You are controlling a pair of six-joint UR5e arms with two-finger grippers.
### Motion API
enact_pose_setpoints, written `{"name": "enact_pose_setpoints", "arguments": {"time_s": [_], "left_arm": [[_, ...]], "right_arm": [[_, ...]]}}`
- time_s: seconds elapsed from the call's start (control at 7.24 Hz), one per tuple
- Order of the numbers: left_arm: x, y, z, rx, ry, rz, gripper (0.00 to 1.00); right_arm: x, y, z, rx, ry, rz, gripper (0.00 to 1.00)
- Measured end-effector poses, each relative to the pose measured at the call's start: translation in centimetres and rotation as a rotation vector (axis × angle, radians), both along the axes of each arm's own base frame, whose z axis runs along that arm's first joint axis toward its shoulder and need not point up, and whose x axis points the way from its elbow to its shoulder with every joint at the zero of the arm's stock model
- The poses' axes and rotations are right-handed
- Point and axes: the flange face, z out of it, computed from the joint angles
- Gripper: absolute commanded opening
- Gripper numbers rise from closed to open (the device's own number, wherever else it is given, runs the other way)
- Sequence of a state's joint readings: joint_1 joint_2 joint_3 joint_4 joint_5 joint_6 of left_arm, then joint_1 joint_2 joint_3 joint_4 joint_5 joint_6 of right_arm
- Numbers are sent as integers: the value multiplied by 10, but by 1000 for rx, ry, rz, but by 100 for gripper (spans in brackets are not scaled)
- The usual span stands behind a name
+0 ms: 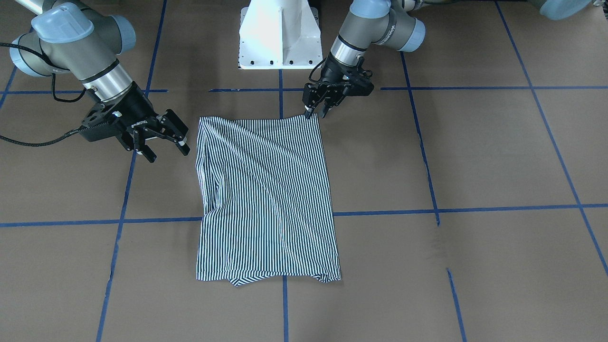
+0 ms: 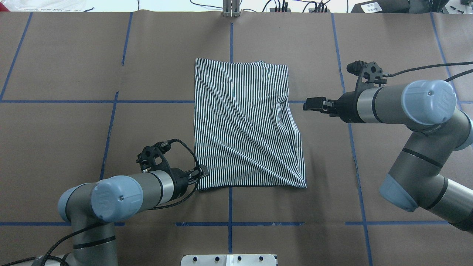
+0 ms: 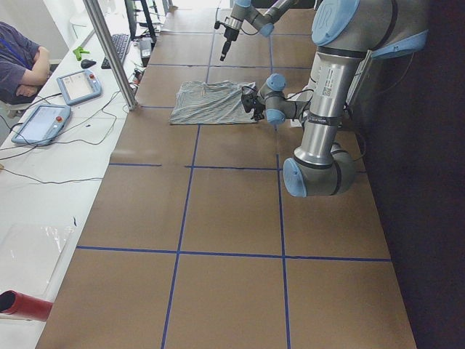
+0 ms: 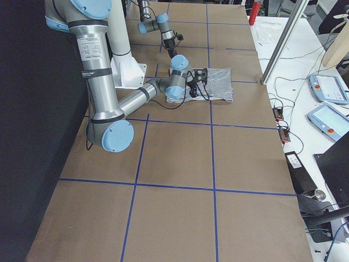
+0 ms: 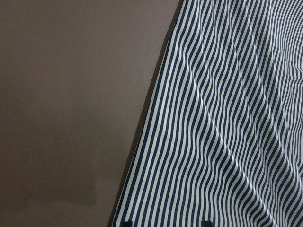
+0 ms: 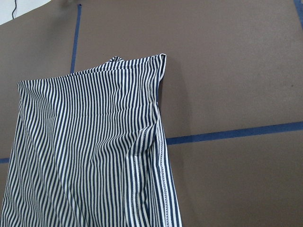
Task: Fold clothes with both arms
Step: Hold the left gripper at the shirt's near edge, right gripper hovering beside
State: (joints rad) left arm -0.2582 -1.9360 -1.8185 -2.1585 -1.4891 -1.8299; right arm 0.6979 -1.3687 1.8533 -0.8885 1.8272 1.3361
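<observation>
A shirt (image 1: 266, 199) is laid flat, one corner beneath the left gripper (image 1: 317, 113), jaws parted; the right gripper (image 1: 168, 154) is held wide open, empty, beside it

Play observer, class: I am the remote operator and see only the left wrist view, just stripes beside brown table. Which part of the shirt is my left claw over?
Observer: The left claw is at the striped shirt's corner nearest the robot, on the robot's left.
Operator: Where is the other one?
Observer: The right claw is open and off the shirt, beside the opposite long edge.
Operator: How is the shirt lying?
Observer: It lies as a rough rectangle with diagonal creases; no sleeves or collar show.
</observation>
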Motion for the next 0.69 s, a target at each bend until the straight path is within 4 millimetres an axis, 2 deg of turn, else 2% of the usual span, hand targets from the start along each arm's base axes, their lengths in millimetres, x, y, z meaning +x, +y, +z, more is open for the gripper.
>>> {"name": "enact_pose_setpoints", "arguments": {"time_s": [0.55,0.69], "left_arm": [[18,12,13,-7,-34,21,57],[20,12,14,-8,-36,20,50]], "right_arm": [[0,0,1,-2,2,1,100],[1,0,2,-3,4,1,100]]}}
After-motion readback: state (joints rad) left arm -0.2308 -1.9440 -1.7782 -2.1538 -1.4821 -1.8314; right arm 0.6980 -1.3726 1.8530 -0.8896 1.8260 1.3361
